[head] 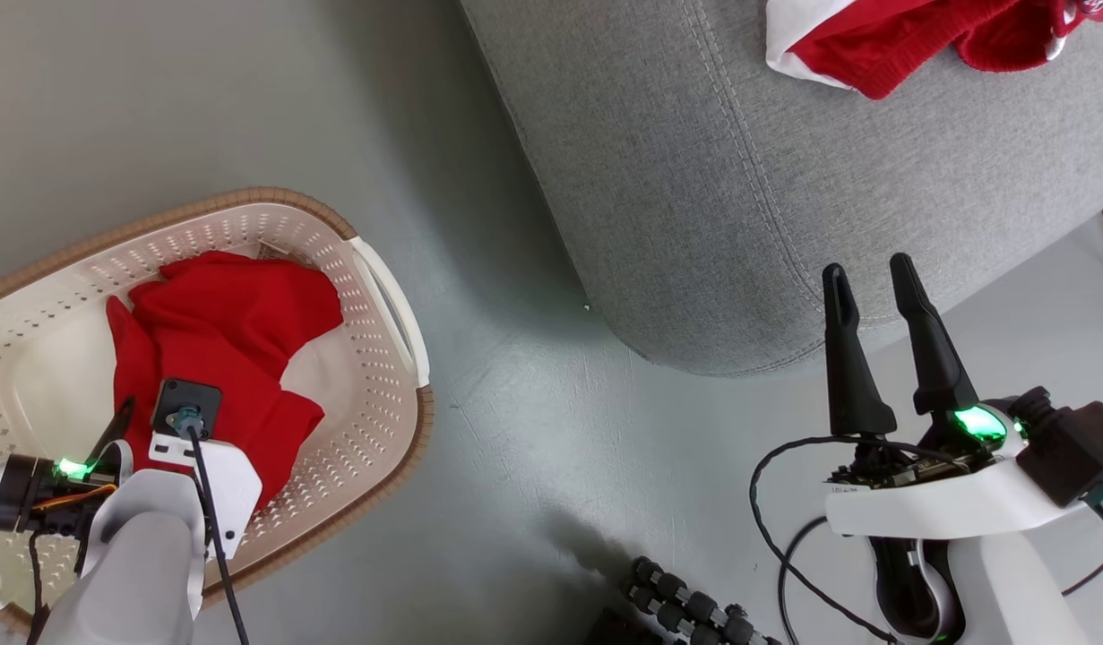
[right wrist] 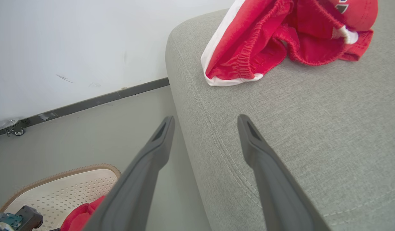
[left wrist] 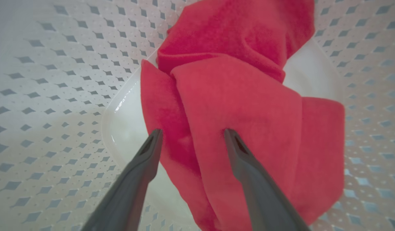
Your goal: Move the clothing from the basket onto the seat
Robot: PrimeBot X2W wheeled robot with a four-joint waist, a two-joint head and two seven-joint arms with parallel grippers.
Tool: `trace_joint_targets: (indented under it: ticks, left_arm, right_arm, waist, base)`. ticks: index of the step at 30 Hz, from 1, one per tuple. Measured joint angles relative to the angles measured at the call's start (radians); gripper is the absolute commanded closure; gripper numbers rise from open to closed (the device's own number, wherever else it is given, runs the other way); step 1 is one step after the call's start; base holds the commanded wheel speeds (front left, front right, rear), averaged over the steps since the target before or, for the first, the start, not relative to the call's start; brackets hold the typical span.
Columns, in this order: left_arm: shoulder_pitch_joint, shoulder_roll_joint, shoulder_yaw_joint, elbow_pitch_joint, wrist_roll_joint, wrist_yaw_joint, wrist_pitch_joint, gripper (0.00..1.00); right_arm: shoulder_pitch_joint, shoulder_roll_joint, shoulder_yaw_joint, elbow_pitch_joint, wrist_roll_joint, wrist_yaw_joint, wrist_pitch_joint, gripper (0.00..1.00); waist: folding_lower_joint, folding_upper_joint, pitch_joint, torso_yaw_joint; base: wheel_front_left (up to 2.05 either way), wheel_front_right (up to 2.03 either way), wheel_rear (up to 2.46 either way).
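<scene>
two red garments lie in separate places. head view: the plain red garment [head: 219, 349] lies crumpled in the cream perforated basket [head: 372, 421], which stands on the grey floor [head: 515, 448] at the lower left of the frame. the red-and-white garment [head: 874, 45] lies bunched on the grey seat [head: 739, 179] at the upper right edge, well apart from the basket. the left end effector [left wrist: 192, 131] points down into the basket. in the left wrist view its two fingers stand apart and clamp nothing, one tip over the red fabric near the frame's centre, the other at the fabric's left edge over the basket's pale bottom. whether either tip touches the cloth cannot be told. the right end effector [head: 866, 266] is at the lower right of the head view, fingers apart and empty, tips pointing up the frame at the seat's rounded edge. right wrist view: one finger lies over the floor, the other over the seat near its stitched seam. the red-and-white garment shows at the upper right with its gathered waistband. a white wall [right wrist: 72, 41] with a dark baseboard [right wrist: 88, 102] occupies the upper left.
</scene>
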Motion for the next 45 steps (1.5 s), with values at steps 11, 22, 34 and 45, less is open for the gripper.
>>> trace_joint_targets:
  ticks: [11, 22, 34, 45]
  left_arm:
    - [-0.016, -0.034, 0.019, 0.022, -0.041, -0.008, 0.018, 0.0]
    - [-0.057, -0.092, 0.038, 0.026, -0.101, -0.075, 0.004, 0.0]
    - [-0.077, -0.051, -0.021, 0.061, -0.035, -0.068, 0.003, 1.0]
    - [-0.077, -0.049, 0.007, 0.06, -0.045, -0.037, -0.044, 1.0]
  right_arm:
    - [-0.014, 0.0, 0.002, 0.001, 0.009, 0.0, 0.0, 0.0]
    - [-0.015, 0.0, 0.002, 0.001, 0.009, 0.0, 0.0, 0.0]
    - [-0.018, 0.0, 0.001, 0.0, 0.009, 0.0, 0.0, 0.0]
    - [-0.057, 0.0, 0.009, 0.002, 0.026, 0.0, 0.0, 0.0]
  waist:
    - [0.0, 0.0, 0.018, -0.006]
    - [0.0, 0.0, 0.031, -0.005]
    - [0.0, 0.0, 0.042, -0.002]
    - [0.0, 0.0, 0.03, -0.005]
  base:
    - [0.0, 0.0, 0.0]
    - [0.0, 0.0, 0.0]
    - [0.0, 0.0, 0.0]
    - [0.0, 0.0, 0.0]
